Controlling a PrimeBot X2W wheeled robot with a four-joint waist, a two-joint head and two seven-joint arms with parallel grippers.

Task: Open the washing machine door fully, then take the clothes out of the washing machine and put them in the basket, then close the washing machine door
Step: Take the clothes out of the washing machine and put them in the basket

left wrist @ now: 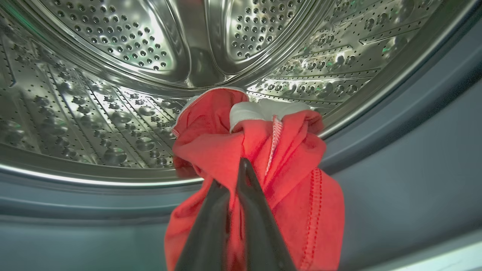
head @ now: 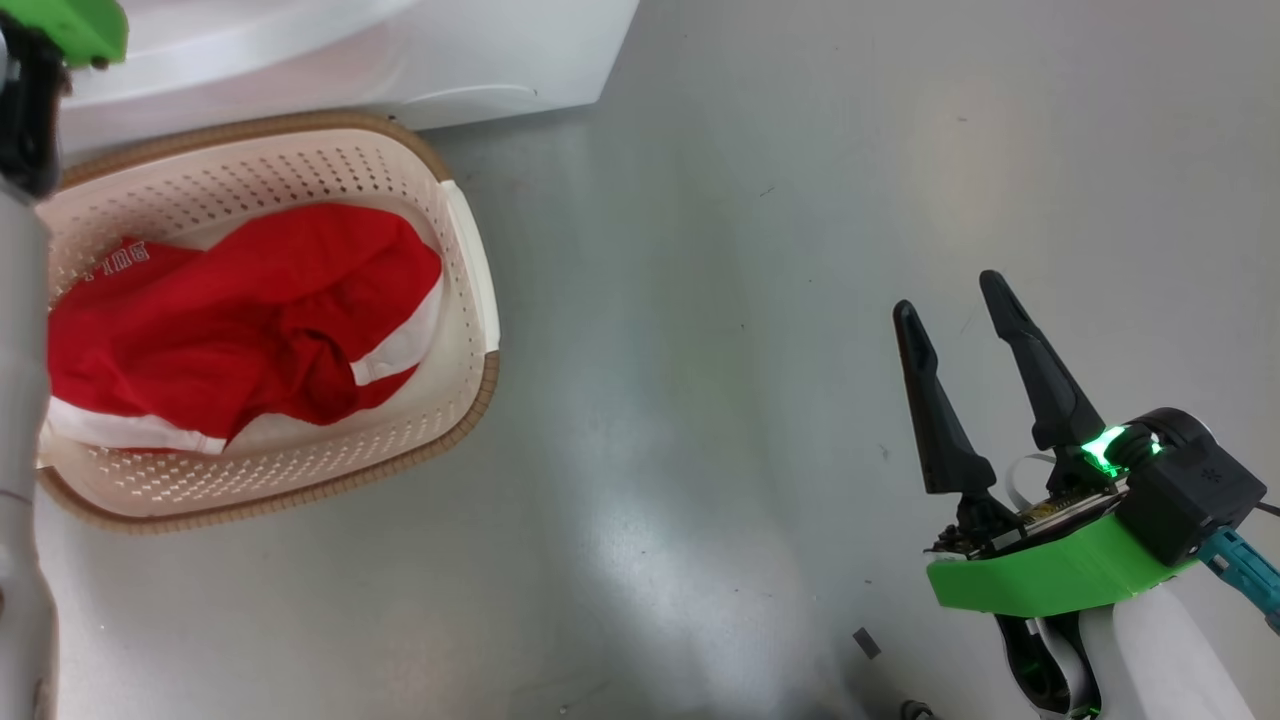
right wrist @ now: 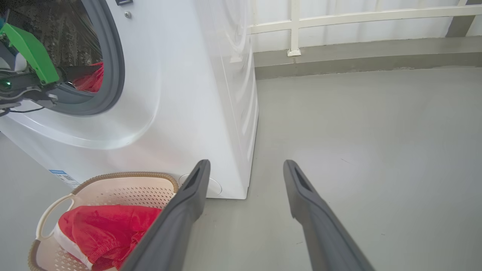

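Observation:
My left gripper point(left wrist: 231, 177) is shut on a red garment point(left wrist: 263, 165) with white stitching, held at the mouth of the steel drum point(left wrist: 113, 75) over the grey rubber seal point(left wrist: 395, 150). From the right wrist view the left gripper point(right wrist: 77, 73) reaches into the washing machine point(right wrist: 180, 94) opening. The cream basket point(head: 470, 260) sits on the floor before the machine with another red garment point(head: 230, 320) with white bands inside. My right gripper point(head: 955, 300) hangs open over bare floor, far right of the basket. The door is out of view.
Grey floor point(head: 750, 200) stretches to the right of the basket and machine. A white railing point(right wrist: 339, 19) and low kerb run along the back wall. My left forearm point(head: 20, 400) crosses the left edge of the head view.

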